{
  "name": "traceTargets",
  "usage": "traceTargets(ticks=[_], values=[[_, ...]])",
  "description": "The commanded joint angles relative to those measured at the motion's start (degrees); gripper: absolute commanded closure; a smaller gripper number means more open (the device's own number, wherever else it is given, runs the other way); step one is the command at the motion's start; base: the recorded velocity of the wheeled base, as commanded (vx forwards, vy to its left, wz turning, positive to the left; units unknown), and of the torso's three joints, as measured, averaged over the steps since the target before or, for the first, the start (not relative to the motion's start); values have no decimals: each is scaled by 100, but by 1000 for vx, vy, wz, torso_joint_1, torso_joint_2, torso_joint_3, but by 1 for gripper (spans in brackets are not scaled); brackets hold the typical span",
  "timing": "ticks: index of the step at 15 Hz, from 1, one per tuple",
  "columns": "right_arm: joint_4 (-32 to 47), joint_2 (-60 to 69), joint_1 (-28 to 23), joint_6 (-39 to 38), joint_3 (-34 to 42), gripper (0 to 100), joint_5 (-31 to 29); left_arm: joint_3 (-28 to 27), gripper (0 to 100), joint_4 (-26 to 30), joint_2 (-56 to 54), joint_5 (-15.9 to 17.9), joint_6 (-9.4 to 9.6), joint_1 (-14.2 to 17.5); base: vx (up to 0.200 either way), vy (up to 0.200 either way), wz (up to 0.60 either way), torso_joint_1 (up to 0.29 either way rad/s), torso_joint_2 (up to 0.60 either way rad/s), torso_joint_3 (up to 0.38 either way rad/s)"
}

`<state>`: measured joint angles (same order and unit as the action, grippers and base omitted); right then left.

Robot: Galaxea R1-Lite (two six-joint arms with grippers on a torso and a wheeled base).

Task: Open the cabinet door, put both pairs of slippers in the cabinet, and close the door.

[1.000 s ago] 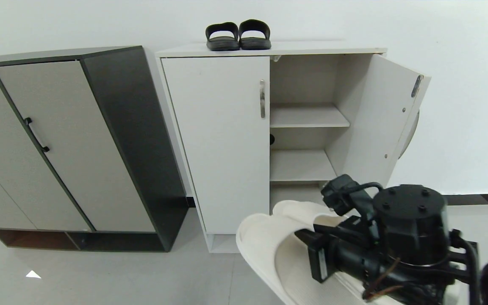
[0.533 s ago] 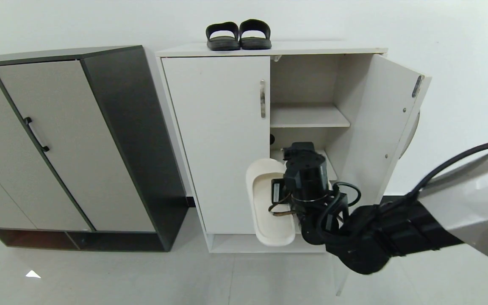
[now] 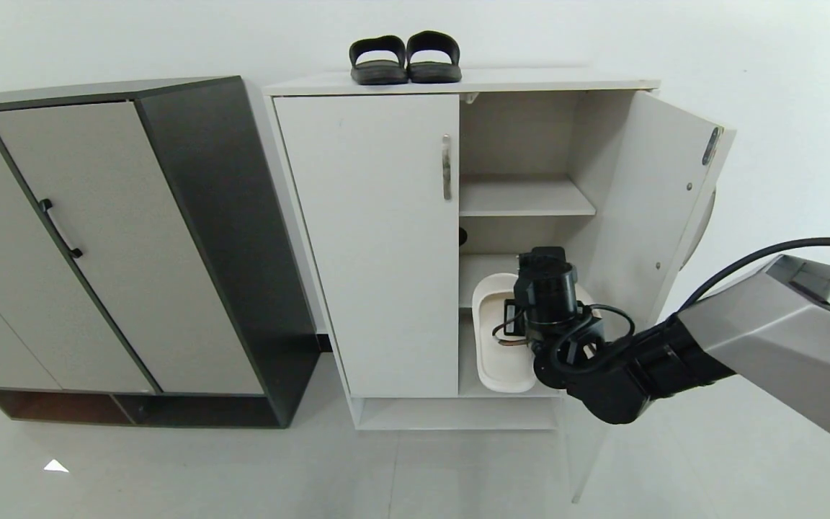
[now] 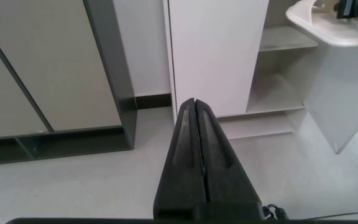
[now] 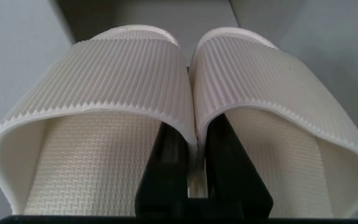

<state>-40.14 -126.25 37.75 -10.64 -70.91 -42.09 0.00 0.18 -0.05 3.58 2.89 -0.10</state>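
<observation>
At the open cabinet (image 3: 364, 238) mouth, right pincer (image 5: 197, 177) is grasping the white slippers (image 3: 494, 349), long axes running 6-to-12, toes pointing to 12; left pincer (image 4: 195, 109) is hanging clenched.

I see the white cabinet (image 3: 566, 78) and the dark cabinet (image 3: 228, 238) standing side by side on the pale floor (image 3: 170, 468). On the white cabinet's top, the black slippers (image 3: 405, 59) sit as a pair, touching each other, above the shut left door (image 3: 368, 245).
</observation>
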Motion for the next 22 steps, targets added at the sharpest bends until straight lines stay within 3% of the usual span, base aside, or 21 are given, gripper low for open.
traceTargets(ticks=[1,17,19,22], values=[[-2,294,-128,1,271,100,26,0,100,-1,14,2,1,1,0,0,0,0,0,0],[-152,566,-638,-17,1000,100,597,0,100,-1,14,-7,-8,1,0,0,0,0,0,0],[-424,742,-506,-8,1299,100,1186,0,100,-1,14,-7,-8,1,0,0,0,0,0,0],[-916,812,-14,36,1537,100,1265,0,100,-1,14,-7,-34,1,0,0,0,0,0,0]])
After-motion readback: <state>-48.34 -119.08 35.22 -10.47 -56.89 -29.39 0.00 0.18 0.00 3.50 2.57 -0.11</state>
